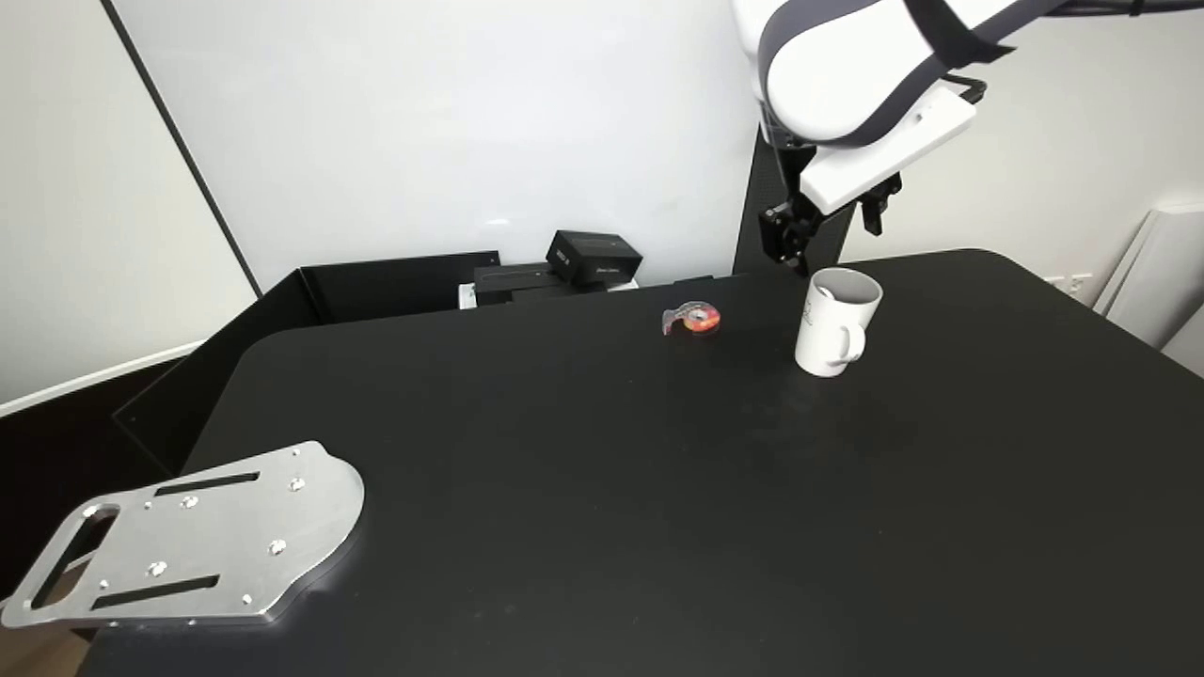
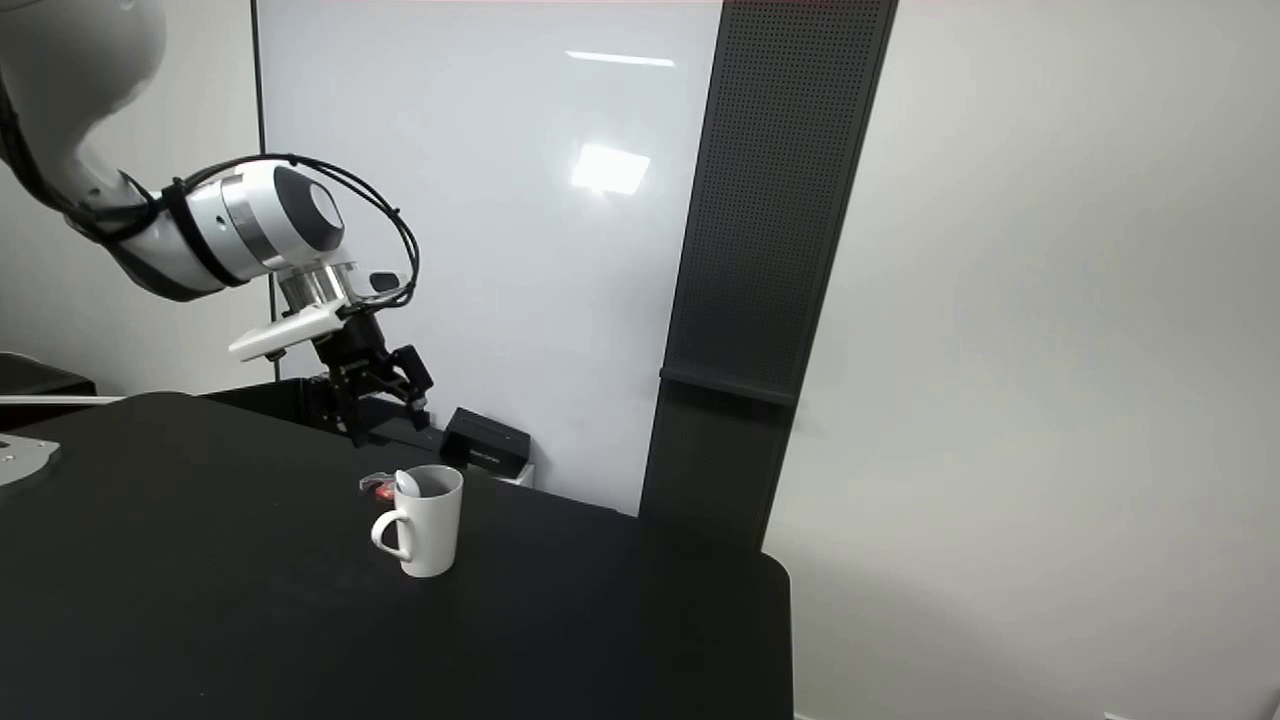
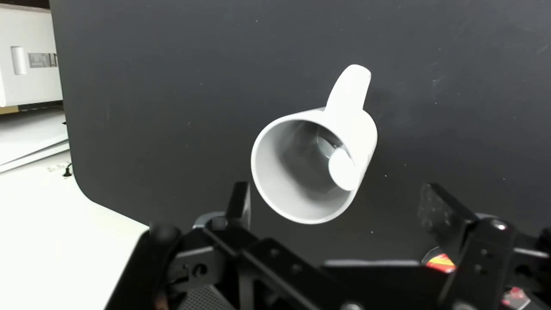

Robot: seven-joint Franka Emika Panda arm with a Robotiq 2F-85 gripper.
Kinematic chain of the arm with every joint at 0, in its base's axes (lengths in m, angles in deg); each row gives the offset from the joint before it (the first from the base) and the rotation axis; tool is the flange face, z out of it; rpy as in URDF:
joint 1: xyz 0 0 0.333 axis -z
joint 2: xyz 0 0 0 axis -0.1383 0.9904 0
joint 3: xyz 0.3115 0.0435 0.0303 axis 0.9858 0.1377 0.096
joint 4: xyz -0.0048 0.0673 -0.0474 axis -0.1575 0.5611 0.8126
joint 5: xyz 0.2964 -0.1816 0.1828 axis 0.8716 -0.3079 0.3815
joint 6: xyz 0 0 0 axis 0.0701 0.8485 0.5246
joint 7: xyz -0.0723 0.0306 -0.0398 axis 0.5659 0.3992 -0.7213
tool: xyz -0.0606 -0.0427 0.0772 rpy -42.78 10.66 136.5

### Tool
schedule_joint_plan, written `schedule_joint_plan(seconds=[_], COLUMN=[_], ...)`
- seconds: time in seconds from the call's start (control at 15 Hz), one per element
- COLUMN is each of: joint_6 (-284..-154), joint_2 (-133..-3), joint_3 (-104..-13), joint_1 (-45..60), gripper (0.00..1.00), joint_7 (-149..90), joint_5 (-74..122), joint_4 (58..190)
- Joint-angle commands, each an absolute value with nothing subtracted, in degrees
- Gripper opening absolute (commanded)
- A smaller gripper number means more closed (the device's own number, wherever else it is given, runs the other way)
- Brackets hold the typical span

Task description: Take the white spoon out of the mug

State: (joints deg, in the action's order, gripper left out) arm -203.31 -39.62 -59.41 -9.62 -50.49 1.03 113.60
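The white mug point(image 1: 818, 340) stands upright near the far edge of the black table. It also shows in an exterior view point(image 2: 430, 535) and in the wrist view point(image 3: 273, 181). The white spoon point(image 3: 343, 170) leans inside the mug, its oval bowl at the rim on the handle side. The bowl also shows in both exterior views point(image 1: 825, 293) point(image 2: 406, 485). The spoon's handle is mostly hidden in the mug. My gripper point(image 3: 338, 202) is open and empty. In both exterior views, the gripper point(image 1: 837, 246) point(image 2: 389, 432) is above and behind the mug, apart from it.
A small red and clear tape dispenser point(image 1: 698, 318) lies beside the mug, partly hidden by a finger in the wrist view point(image 3: 440, 260). Black boxes point(image 1: 594, 259) stand behind the table's far edge. A silver metal plate point(image 1: 230, 527) lies at the table's opposite end.
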Motion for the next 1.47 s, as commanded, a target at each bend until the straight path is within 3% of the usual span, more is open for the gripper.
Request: schedule_joint_plan(seconds=[0.0, 1.4], joint_6=[-203.63, -199.86], joint_2=[-36.6, -32.27], joint_3=[-60.59, -62.05], joint_1=[-10.08, -10.18], gripper=[1.0, 1.0], joint_7=[-50.52, -49.49], joint_5=[0.71, 1.49], joint_4=[110.05, 105.38])
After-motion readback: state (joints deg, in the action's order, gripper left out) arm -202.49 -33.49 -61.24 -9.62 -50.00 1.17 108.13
